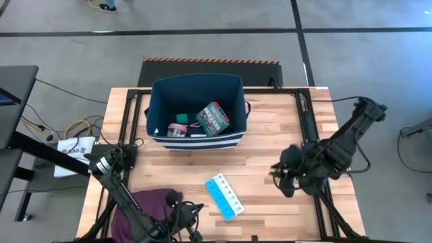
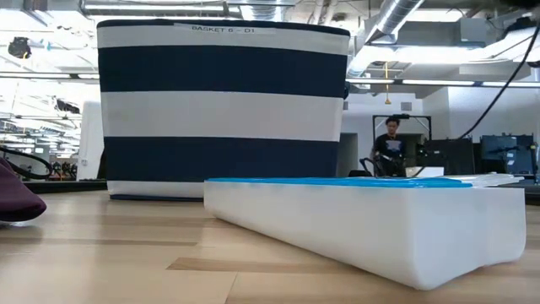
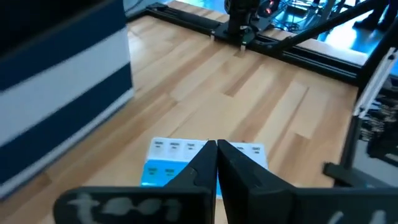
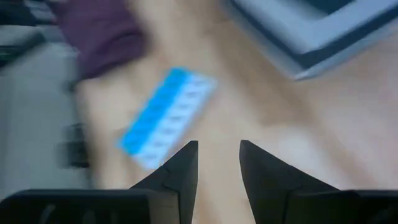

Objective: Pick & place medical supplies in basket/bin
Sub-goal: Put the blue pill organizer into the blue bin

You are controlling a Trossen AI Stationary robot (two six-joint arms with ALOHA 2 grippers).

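The light-blue pill organizer (image 1: 223, 196) lies flat on the wooden table in front of the navy-blue striped bin (image 1: 195, 138); it also shows in the low view (image 2: 363, 221) and in both wrist views (image 3: 168, 163) (image 4: 166, 117). The bin holds the green-white flat box (image 1: 213, 118), a small green block (image 1: 181, 119) and other small items. My right gripper (image 4: 217, 155) is partly open above the table, to the right of the organizer (image 1: 282, 177). My left gripper (image 3: 216, 152) is shut and empty at the near left, between the purple cloth (image 1: 145, 206) and the organizer.
The purple cloth lies at the table's near left corner, by the left arm. Black frame rails (image 1: 307, 121) run along the table's sides. Bare wood lies between the bin and the organizer. A person (image 2: 390, 143) stands in the room beyond the table.
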